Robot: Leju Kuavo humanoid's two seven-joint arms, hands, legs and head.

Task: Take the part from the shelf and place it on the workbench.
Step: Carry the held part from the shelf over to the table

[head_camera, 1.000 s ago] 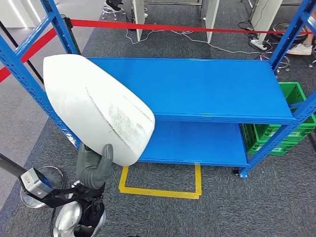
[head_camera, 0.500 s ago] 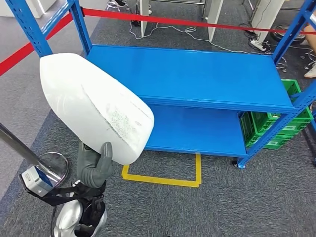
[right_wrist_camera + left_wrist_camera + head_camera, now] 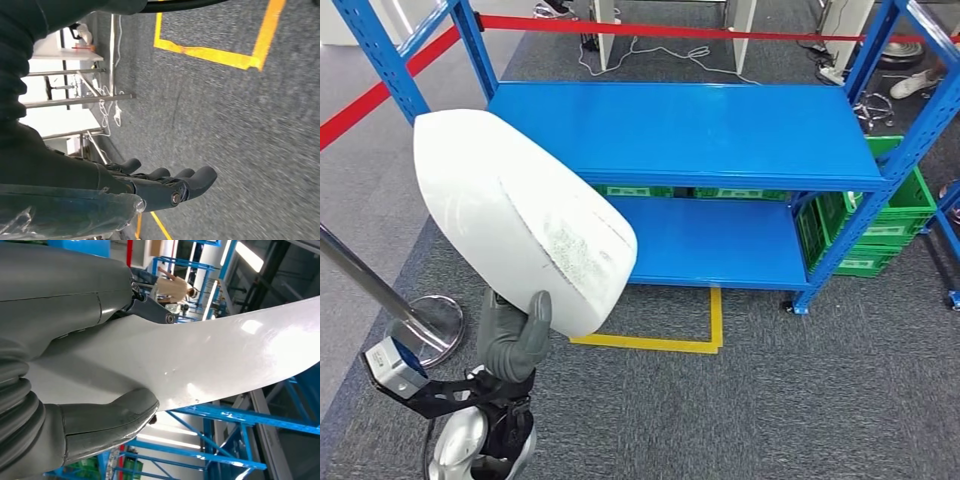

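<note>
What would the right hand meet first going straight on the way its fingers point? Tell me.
Probably the grey carpet floor. In the right wrist view the right hand hangs with nothing in it, its fingers extended toward bare carpet, with nothing between; depth is unclear.

The right hand (image 3: pixel 166 186) is hanging over grey carpet (image 3: pixel 234 135) with nothing in it, dark fingers (image 3: pixel 200 177) lying straight and close together, pointing toward 3 o'clock. Yellow floor tape (image 3: pixel 211 54) is running across the carpet up around 12 to 1 o'clock, bending at a corner near 2. Over at 9 to 10 o'clock some metal table legs (image 3: pixel 75 100) and white cables (image 3: pixel 113 107) are sitting on the floor.
</note>
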